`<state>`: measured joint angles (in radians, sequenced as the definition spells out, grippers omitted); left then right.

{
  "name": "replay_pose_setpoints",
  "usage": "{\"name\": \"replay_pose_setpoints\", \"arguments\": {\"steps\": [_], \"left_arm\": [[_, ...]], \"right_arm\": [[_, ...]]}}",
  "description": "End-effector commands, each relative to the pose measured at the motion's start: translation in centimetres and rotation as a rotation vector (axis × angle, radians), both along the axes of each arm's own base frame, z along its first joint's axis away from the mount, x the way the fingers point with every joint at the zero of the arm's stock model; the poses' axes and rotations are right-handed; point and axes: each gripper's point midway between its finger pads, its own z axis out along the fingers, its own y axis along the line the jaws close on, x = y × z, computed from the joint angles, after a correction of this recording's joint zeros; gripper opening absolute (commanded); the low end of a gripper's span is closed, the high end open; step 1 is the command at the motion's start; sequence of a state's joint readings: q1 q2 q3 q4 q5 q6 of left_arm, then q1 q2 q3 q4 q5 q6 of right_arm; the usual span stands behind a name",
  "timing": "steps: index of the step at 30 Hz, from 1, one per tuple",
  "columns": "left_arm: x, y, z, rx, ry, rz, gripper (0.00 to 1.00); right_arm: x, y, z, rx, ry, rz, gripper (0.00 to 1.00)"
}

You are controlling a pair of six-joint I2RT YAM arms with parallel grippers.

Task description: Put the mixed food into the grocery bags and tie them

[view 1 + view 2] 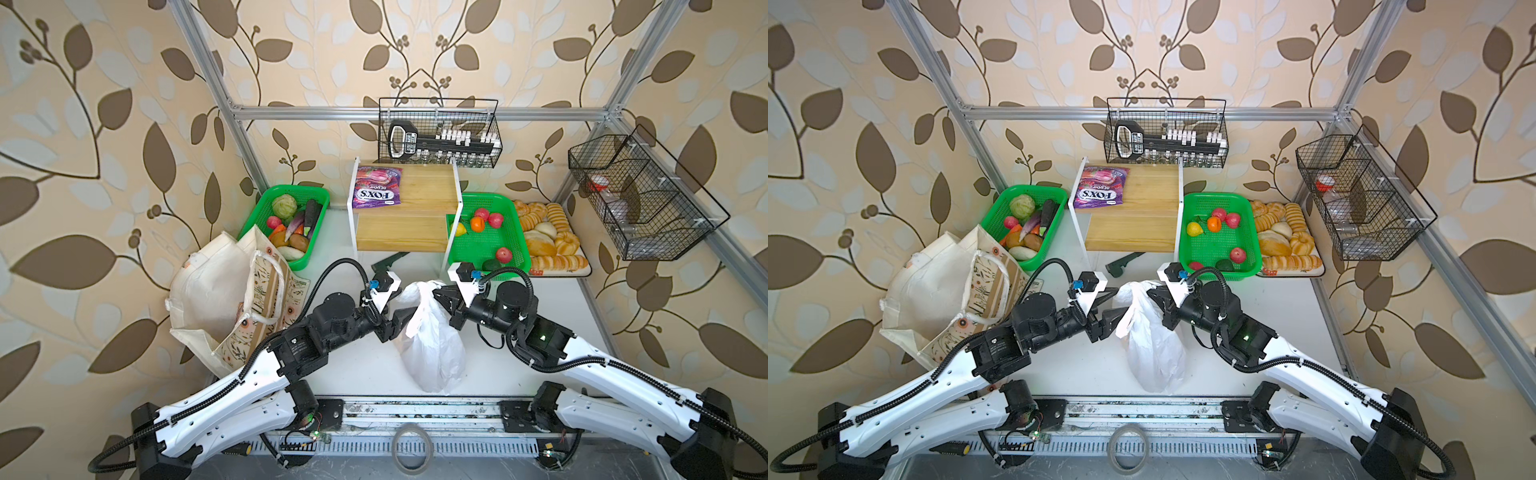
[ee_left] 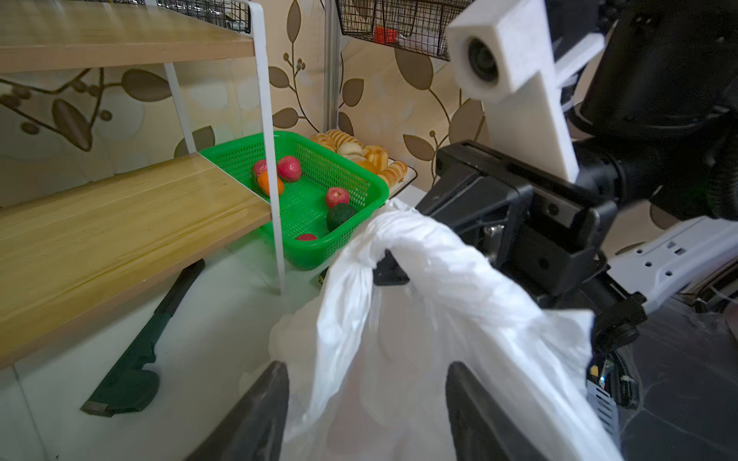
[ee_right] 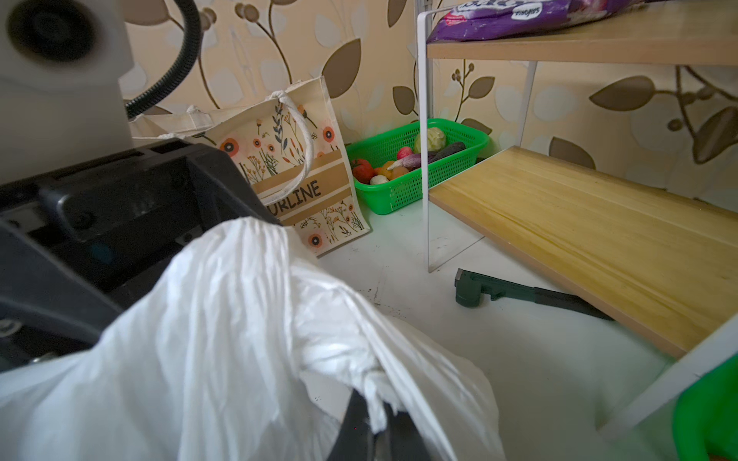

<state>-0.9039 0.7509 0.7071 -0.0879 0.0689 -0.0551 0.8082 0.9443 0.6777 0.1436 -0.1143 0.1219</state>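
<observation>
Tying the white plastic bag (image 1: 432, 345) looks to be the step in hand. It stands bulging on the near middle of the table (image 1: 357, 357), with both arms meeting at its top. The left gripper (image 2: 367, 371) has its fingers (image 2: 263, 407) spread, with loose plastic lying between them and nothing clamped. The right gripper (image 3: 373, 415) has its fingers (image 3: 353, 423) pressed together on a twisted loop handle (image 3: 359, 379) and holds it up.

The next move probably calls for the left gripper to close on the other handle, so the two loops can be crossed and drawn into a knot. The thin film will likely slip and bunch, so the grip should land on the gathered part.

Farther left, the canvas tote (image 1: 216, 299) sags open against the wall and is not tied. A green wrench (image 1: 388, 259) lies under the wooden shelf rack (image 1: 399, 232). Beyond, the toy orange (image 1: 477, 224) and yellow pear (image 1: 458, 229) sit in the right green basket (image 1: 490, 197), and the purple Fox's packet (image 1: 377, 187) lies on the top shelf, so packing seems unfinished. What the white bag holds cannot be seen.
</observation>
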Motion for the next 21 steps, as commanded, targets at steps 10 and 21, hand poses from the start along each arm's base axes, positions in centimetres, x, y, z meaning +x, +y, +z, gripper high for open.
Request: {"name": "replay_pose_setpoints", "arguments": {"steps": [10,21], "left_arm": [[-3.5,1.4,3.9,-0.172,0.228,-0.051,0.80],[-2.9,-1.7,2.2,-0.030,0.319,-0.120,0.68]], "right_arm": [[1.5,-2.0,1.2,-0.051,-0.007,-0.127,0.00],[0.9,-1.7,1.6,-0.023,-0.001,-0.086,0.00]]}}
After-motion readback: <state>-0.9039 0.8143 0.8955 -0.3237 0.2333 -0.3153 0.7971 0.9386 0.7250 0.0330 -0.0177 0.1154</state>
